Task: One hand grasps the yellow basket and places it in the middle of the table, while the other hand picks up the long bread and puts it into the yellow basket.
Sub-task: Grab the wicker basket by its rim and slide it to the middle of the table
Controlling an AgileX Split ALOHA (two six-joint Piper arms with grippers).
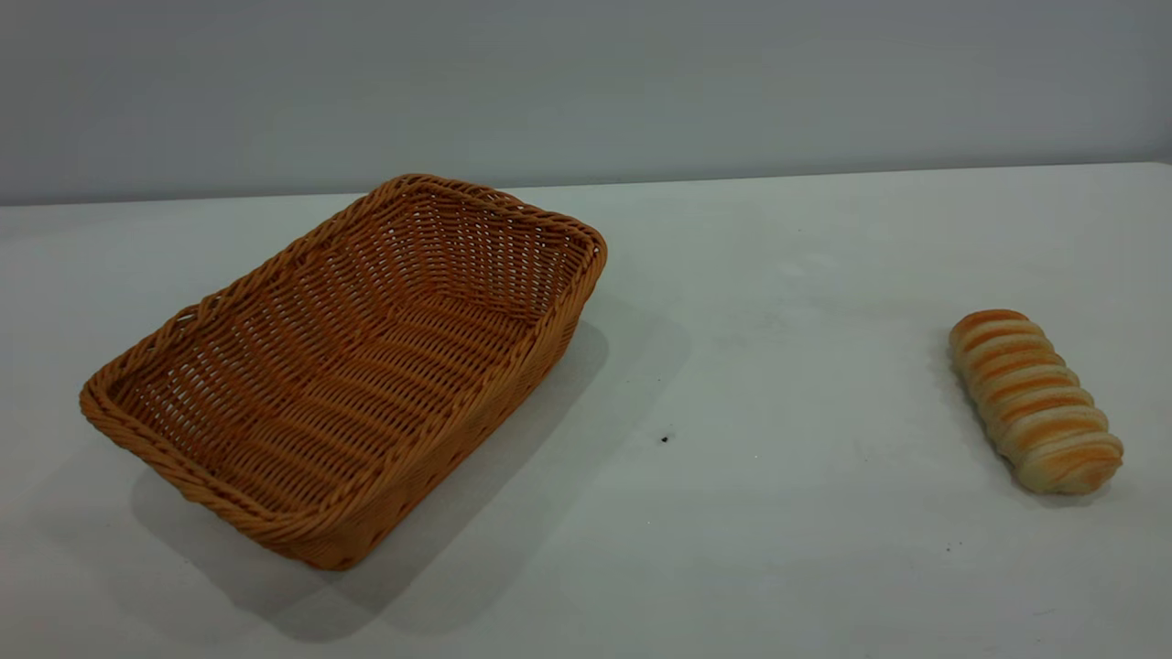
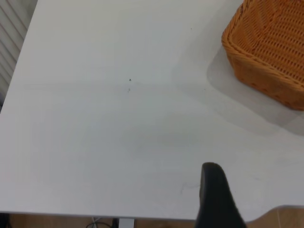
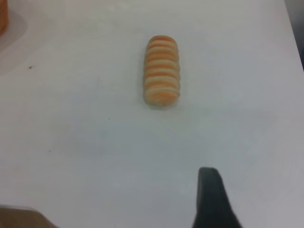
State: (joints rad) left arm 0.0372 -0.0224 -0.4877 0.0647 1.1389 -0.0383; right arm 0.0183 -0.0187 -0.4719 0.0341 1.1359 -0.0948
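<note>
The yellow basket [image 1: 348, 366] is an empty orange-tan wicker tray lying at an angle on the left of the white table [image 1: 778, 275]. One corner of it shows in the left wrist view [image 2: 270, 52]. The long bread [image 1: 1035, 400], striped golden and cream, lies on the table at the right and also shows in the right wrist view [image 3: 162, 70]. My left gripper [image 2: 213, 190] is over the table's near edge, well apart from the basket. My right gripper [image 3: 211, 192] is above bare table, a short way from the bread. Neither gripper shows in the exterior view.
A small dark speck [image 1: 665, 439] marks the table between basket and bread. A grey wall runs behind the table's far edge. The table's near edge shows in the left wrist view [image 2: 142, 216].
</note>
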